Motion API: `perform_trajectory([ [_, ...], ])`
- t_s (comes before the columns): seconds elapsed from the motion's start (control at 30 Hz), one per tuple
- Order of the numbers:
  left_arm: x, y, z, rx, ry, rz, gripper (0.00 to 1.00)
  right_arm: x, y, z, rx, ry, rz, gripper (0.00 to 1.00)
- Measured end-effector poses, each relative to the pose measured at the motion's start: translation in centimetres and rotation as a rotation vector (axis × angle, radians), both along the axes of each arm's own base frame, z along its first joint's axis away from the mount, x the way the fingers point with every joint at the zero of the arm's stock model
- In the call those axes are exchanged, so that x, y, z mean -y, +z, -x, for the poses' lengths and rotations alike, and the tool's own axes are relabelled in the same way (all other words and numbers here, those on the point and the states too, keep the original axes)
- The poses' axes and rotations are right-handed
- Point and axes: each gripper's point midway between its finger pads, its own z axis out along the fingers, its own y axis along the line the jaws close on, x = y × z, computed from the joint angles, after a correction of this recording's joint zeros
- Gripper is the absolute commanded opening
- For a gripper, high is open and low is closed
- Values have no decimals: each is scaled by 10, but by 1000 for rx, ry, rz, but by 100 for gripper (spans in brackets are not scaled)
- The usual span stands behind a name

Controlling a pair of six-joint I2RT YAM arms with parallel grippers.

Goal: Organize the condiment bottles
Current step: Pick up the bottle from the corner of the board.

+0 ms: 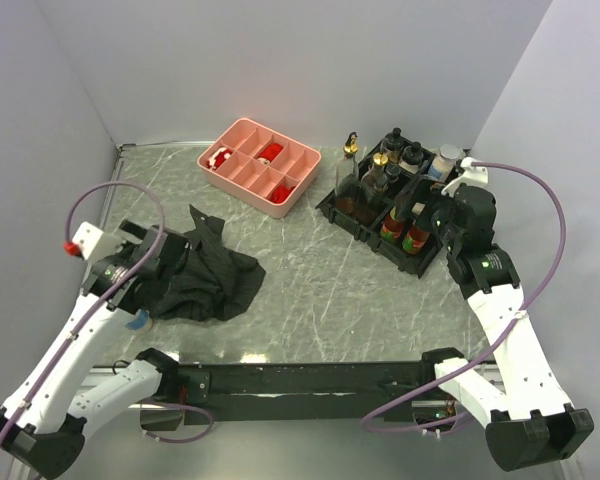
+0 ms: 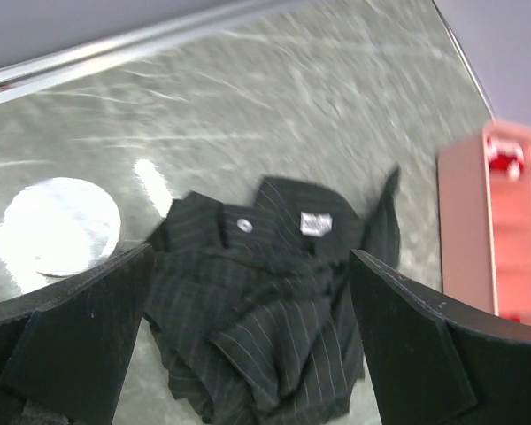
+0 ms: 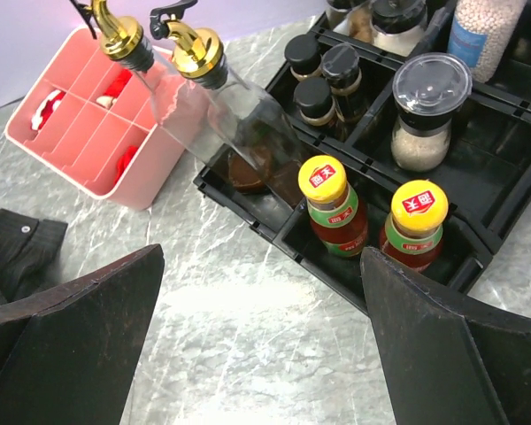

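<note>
The condiment bottles (image 1: 385,190) stand in a black compartment rack (image 1: 365,232) at the back right. The right wrist view shows two yellow-capped sauce bottles (image 3: 334,208), two tall clear gold-spouted bottles (image 3: 239,124), black-lidded dark jars (image 3: 323,75) and a clear-lidded pale shaker (image 3: 429,111) in the rack (image 3: 248,217). My right gripper (image 3: 264,266) is open and empty, above the bare table just in front of the rack; it also shows in the top view (image 1: 442,215). My left gripper (image 2: 248,292) is open and empty, far from the bottles at the left (image 1: 150,262).
A black striped cloth (image 2: 265,310) lies crumpled under my left gripper, also in the top view (image 1: 215,275). A pink compartment tray (image 1: 260,165) with red pieces sits at the back middle, left of the rack. Grey walls close in the table.
</note>
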Motion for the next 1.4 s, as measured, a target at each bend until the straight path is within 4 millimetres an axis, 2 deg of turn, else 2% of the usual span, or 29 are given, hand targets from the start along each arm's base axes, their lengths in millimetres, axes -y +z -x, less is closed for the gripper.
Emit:
perform_trajectory([
  [0.2, -29, -10, 19, 11, 163, 6, 98, -2, 0, 0, 0, 17, 10, 100],
  [0.4, -60, -26, 29, -71, 321, -44, 97, -3, -2, 0, -4, 22, 16, 100],
  [0.43, -71, -32, 35, -92, 377, -55, 96, -3, -2, 0, -4, 22, 16, 100],
  [0.5, -80, -37, 43, -112, 426, -65, 96, -3, -3, -1, -6, 22, 17, 100],
  [0.63, -89, -40, 50, -143, 478, -67, 96, -3, -7, -3, -20, 23, 20, 100],
  [0.8, -91, -60, 50, -244, 504, -55, 96, -5, -14, -7, -44, 27, 21, 100],
  [1.17, -76, -92, 48, -379, 493, 27, 99, -5, -15, -6, -45, 28, 28, 100],
  [1.27, -74, -105, 49, -432, 502, 36, 92, -5, -13, -5, -40, 26, 27, 100],
  [1.4, -70, -117, 52, -469, 517, 58, 66, -6, -9, -2, -28, 30, 20, 100],
])
